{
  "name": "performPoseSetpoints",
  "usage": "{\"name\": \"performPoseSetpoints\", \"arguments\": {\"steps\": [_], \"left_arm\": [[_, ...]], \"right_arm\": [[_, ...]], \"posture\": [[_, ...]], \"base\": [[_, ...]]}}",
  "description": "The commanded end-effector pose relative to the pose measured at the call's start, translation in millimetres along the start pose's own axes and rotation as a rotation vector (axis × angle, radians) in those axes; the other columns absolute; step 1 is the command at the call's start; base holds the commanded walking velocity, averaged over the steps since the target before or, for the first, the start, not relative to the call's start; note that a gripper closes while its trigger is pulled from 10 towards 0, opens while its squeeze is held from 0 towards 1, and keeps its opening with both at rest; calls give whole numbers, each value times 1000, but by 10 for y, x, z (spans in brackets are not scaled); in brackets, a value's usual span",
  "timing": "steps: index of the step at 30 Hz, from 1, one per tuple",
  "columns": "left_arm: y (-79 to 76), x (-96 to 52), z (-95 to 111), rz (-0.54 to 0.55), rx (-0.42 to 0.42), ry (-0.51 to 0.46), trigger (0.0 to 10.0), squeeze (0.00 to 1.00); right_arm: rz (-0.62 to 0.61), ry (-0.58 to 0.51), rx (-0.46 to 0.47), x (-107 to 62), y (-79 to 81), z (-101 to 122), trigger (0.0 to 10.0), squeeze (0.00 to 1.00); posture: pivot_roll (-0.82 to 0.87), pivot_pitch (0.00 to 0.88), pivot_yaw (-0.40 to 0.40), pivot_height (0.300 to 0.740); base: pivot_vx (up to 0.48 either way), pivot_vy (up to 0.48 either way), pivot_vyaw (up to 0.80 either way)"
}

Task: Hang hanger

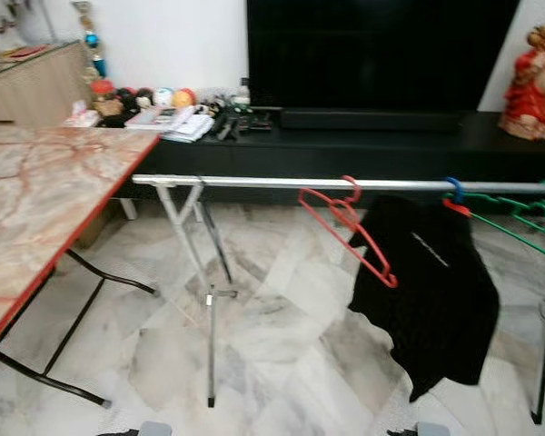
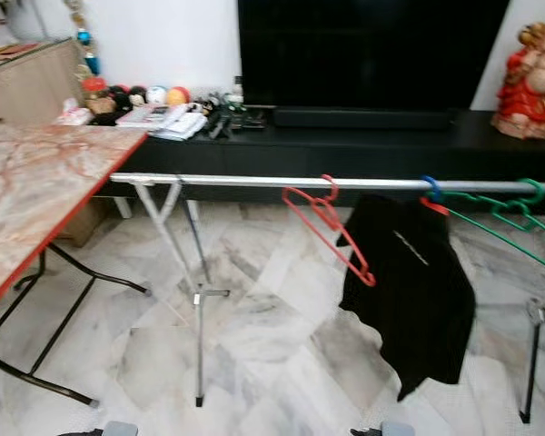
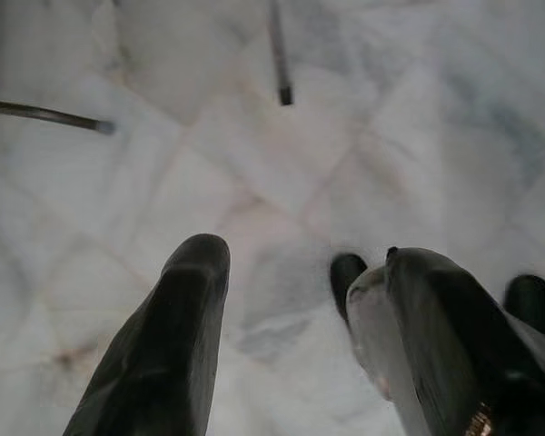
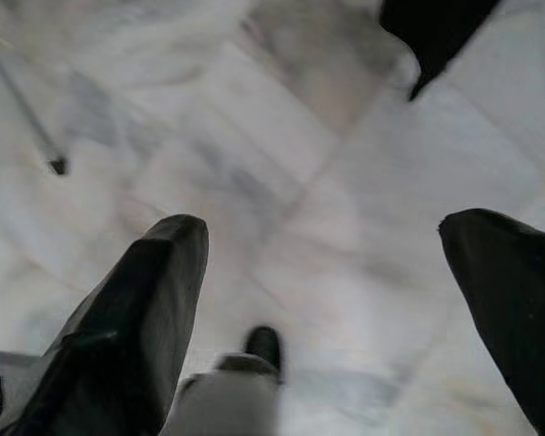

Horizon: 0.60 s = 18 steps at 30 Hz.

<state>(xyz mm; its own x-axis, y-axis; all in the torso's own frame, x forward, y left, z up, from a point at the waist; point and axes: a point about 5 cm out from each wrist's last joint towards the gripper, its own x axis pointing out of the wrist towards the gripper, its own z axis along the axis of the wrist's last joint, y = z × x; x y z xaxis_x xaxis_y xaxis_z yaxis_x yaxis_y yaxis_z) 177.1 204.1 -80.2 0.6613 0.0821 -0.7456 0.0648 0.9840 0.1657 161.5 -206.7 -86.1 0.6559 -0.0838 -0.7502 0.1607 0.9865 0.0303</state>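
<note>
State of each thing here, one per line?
Red hanger: hooked on rail, tilted.
Black garment: hanging from rail.
Green hanger: on rail.
Left gripper: open, empty, over floor.
Right gripper: open, empty, over floor.

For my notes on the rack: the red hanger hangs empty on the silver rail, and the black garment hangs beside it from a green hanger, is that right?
Not quite. The red hanger does hang empty on the silver rail, but the black garment beside it hangs from a blue hook with a red shoulder, not from a green one. The green hanger is bare. The left eye view shows it.
</note>
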Motion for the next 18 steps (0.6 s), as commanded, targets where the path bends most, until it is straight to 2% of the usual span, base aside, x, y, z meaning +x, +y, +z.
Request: {"name": "performPoseSetpoints", "arguments": {"steps": [1, 7, 15, 18], "left_arm": [[80, -17, -64, 16, 2, 31, 10000, 0], [102, -23, -85, 13, 21, 41, 10000, 0], [92, -33, -121, 17, 2, 54, 10000, 0], [83, -32, -119, 12, 2, 54, 10000, 0]], "right_arm": [[16, -10, 2, 21, 71, 38, 10000, 0], [12, -22, 16, 20, 78, 44, 10000, 0], [3, 1, -1, 7, 39, 2, 10000, 0], [2, 5, 1, 9, 43, 1, 10000, 0]], "posture": [[121, 33, -4, 740], [107, 30, 9, 740], [118, 30, -4, 740], [118, 24, -3, 740]], "base": [[0, -461, 0], [0, -444, 0], [0, 0, 0], [0, 0, -800]]}}
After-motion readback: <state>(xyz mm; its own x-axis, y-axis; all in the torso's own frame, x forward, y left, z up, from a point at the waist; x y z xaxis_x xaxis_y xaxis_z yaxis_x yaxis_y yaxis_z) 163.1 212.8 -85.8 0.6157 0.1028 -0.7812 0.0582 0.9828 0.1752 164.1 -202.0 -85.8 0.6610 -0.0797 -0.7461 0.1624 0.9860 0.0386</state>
